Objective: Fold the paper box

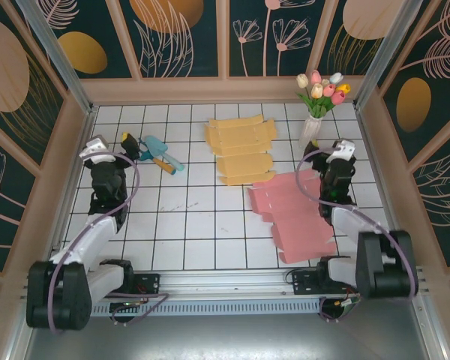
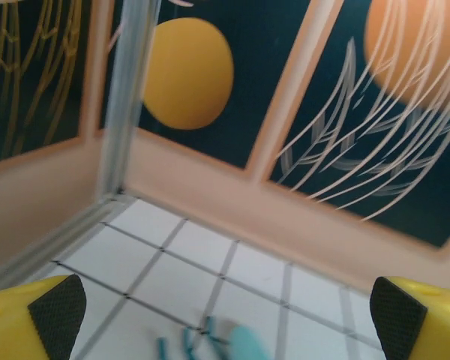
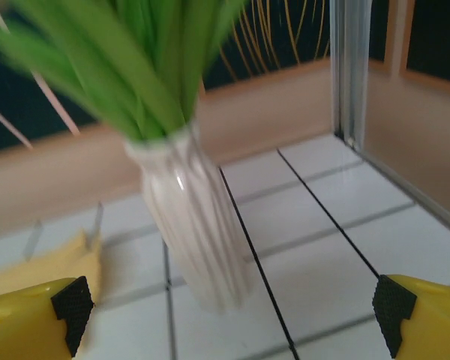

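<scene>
Two robot arms hang over a white tiled table [image 1: 187, 217], both claws spread wide and holding nothing. The left gripper [image 1: 97, 147] is above the table's left side. In its wrist view the yellow, black-padded fingers [image 2: 56, 311] stand far apart, with blurred teal tools [image 2: 244, 346] lying on the tiles between them. The right gripper [image 1: 343, 148] is at the right side, its jaws equally wide. It faces a white ribbed vase [image 3: 195, 232] of tulips that stands near the back right corner. The pink paper box [image 1: 292, 217], not yet folded, lies flat on the table's right half, its right edge partly hidden by the right arm. The yellow paper box [image 1: 242, 150], also flat, lies at the far centre, just beside the pink sheet's far corner; whether the two touch cannot be told.
</scene>
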`<state>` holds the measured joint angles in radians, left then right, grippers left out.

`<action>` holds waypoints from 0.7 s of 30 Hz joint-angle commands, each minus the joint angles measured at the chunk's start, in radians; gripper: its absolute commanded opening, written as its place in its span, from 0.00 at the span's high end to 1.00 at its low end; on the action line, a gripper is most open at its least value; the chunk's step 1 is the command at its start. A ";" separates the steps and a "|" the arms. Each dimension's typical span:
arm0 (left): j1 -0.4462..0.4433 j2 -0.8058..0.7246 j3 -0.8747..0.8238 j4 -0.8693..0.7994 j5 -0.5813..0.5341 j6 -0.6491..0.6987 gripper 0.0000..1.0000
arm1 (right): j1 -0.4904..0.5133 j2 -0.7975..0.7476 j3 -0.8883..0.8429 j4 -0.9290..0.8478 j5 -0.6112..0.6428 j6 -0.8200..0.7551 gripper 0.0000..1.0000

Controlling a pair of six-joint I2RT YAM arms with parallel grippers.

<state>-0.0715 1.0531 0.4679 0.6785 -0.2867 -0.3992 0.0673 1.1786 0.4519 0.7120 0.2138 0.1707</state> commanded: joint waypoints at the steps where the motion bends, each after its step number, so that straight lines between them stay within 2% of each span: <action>1: -0.036 0.021 0.042 -0.229 0.130 -0.241 0.01 | 0.055 -0.113 0.042 -0.217 0.005 0.102 0.01; 5: -0.232 0.148 0.153 -0.303 0.017 -0.273 0.01 | 0.155 -0.116 0.113 -0.302 -0.014 0.164 0.01; 8: -0.319 0.315 0.284 -0.303 0.032 -0.278 0.01 | 0.253 -0.041 0.216 -0.362 0.031 0.163 0.01; 13: -0.364 0.591 0.526 -0.354 0.024 -0.249 0.01 | 0.355 0.107 0.369 -0.416 0.043 0.129 0.01; 18: -0.364 0.848 0.739 -0.377 0.089 -0.219 0.01 | 0.376 0.256 0.439 -0.390 0.001 0.100 0.01; 21: -0.364 0.993 0.866 -0.398 0.079 -0.184 0.01 | 0.378 0.350 0.476 -0.383 0.002 0.088 0.01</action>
<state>-0.4343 1.9621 1.2541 0.3302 -0.2176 -0.6216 0.4389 1.4689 0.8894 0.3412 0.2268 0.2859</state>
